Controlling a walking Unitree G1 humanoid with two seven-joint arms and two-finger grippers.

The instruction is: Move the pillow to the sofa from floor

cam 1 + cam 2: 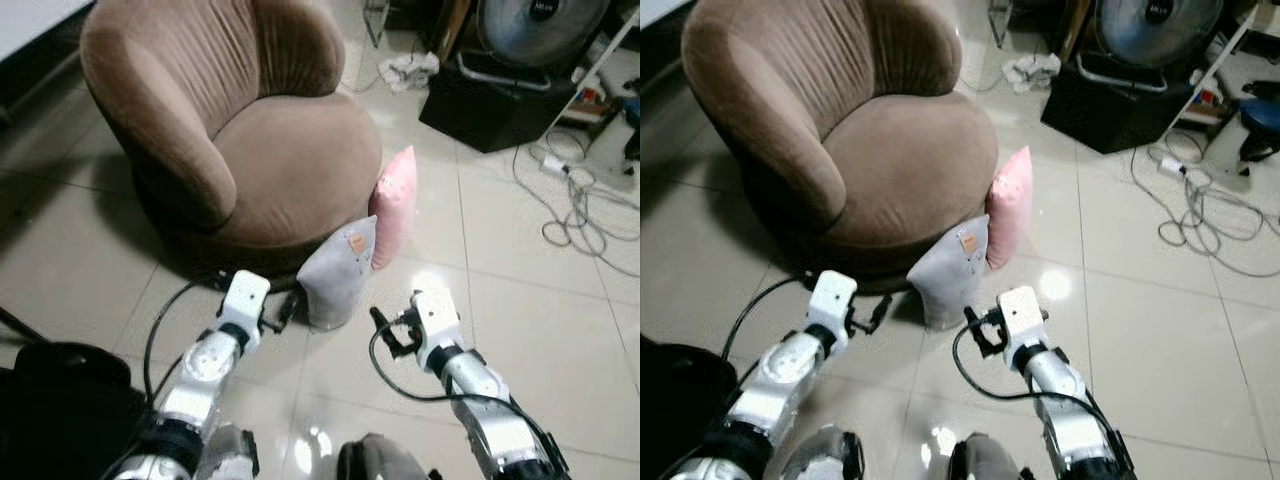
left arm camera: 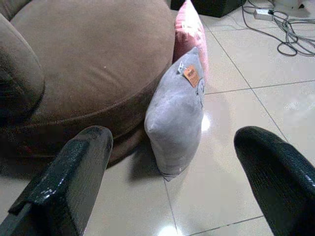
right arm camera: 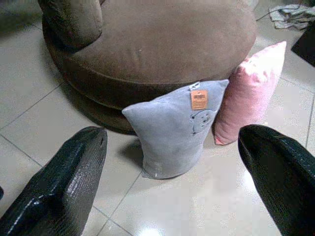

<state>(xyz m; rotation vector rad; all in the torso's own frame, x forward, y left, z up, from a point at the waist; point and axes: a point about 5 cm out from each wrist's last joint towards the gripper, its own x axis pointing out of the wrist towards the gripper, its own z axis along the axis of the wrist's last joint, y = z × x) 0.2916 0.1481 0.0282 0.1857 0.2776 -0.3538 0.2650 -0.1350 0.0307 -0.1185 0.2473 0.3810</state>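
Nearest, low in the head views: two silver arms reaching forward over the pale tiled floor (image 1: 540, 300). Left gripper (image 2: 172, 187), fingers spread wide apart, holding nothing, poised just short of the grey pillow (image 1: 337, 272). Right gripper (image 3: 172, 182), likewise spread wide and empty, also facing that pillow from a little to its right.

Next: grey pillow, standing upright on the floor, leaning against the front base of the sofa (an orange tag and a small bear motif near its top corner). Untouched by either gripper.

Just behind it and touching it: pink pillow (image 1: 393, 205), also upright on the floor, resting against the sofa's rim.

Beyond: sofa (image 1: 290, 170), a round brown tub chair with a high curved back, its seat bare.

Farther back, right side: black box (image 1: 490, 105) with a fan (image 1: 540, 25) on top, grey cables (image 1: 580, 210) trailing loosely over the tiles, a crumpled cloth (image 1: 410, 70) near the box.
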